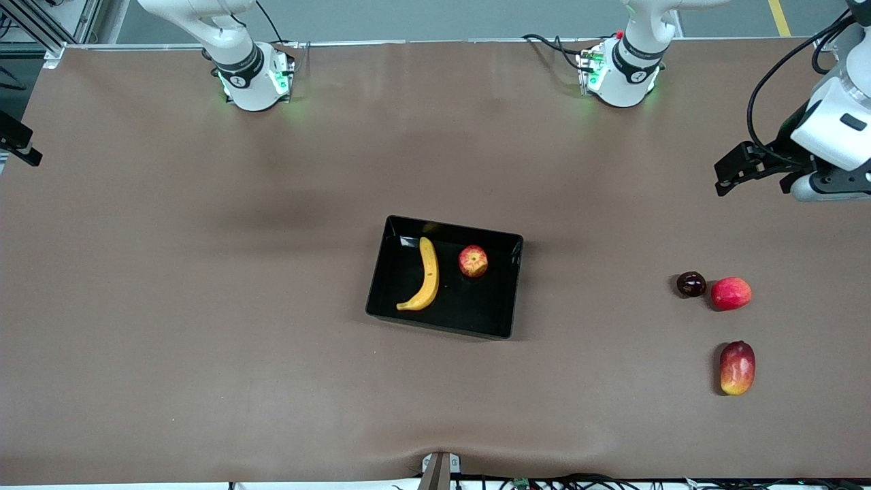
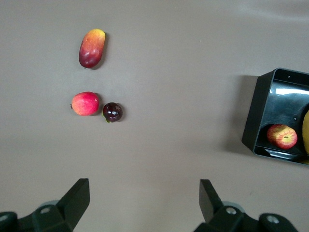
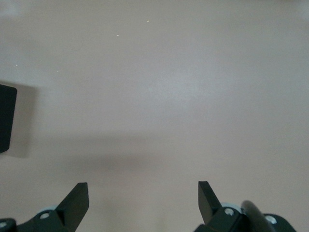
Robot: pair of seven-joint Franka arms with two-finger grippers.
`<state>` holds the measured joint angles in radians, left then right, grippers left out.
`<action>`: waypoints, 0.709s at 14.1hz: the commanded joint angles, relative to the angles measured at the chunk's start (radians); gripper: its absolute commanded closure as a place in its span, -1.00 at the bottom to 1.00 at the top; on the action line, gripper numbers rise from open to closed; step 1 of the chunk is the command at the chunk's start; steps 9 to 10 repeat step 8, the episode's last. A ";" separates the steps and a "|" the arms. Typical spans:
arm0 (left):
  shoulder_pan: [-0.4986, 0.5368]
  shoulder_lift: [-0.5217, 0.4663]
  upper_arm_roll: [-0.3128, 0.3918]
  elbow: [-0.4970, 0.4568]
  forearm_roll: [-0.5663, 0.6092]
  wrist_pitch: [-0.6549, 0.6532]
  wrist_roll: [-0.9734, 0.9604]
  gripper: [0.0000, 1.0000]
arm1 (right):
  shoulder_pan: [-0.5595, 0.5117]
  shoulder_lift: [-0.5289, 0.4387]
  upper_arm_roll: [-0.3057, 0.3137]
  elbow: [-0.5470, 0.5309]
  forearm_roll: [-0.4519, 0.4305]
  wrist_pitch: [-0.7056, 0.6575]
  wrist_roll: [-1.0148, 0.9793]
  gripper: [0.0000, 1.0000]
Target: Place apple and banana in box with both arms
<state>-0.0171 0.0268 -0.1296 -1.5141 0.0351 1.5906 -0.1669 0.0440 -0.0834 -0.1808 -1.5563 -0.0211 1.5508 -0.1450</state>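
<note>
Brown table (image 1: 204,272) | curved yellow banana (image 1: 426,275), mottled red apple (image 1: 473,261) inside glossy black plastic box (image 1: 515,286) | left gripper (image 2: 144,199), right gripper (image 3: 143,199) well clear of box, jaws spread, empty | risk: returning arm nudging box.

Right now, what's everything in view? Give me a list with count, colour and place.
box: 1, black, middle of the table
banana: 1, yellow, lying in the box, toward the right arm's end
apple: 1, red with yellow patches, in the box beside the banana, not touching it
dark round fruit: 1, dark purple, on the table toward the left arm's end
pinkish-red fruit: 1, right beside the dark round fruit
oblong fruit: 1, red and yellow, nearer the front camera than that pair
table: 1, brown
left end effector: 1, black, open, empty, over bare table at the left arm's end
right end effector: 1, black, open, empty, over bare table
</note>
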 commanded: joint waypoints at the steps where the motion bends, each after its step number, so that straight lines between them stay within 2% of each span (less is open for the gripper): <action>1: -0.001 -0.007 0.001 -0.005 -0.018 0.005 -0.011 -1.00 | 0.004 0.004 -0.002 0.010 0.013 -0.009 0.002 -1.00; 10: 0.006 -0.008 0.002 0.005 -0.017 0.005 -0.006 -1.00 | 0.004 0.004 -0.002 0.009 0.012 -0.011 0.002 -1.00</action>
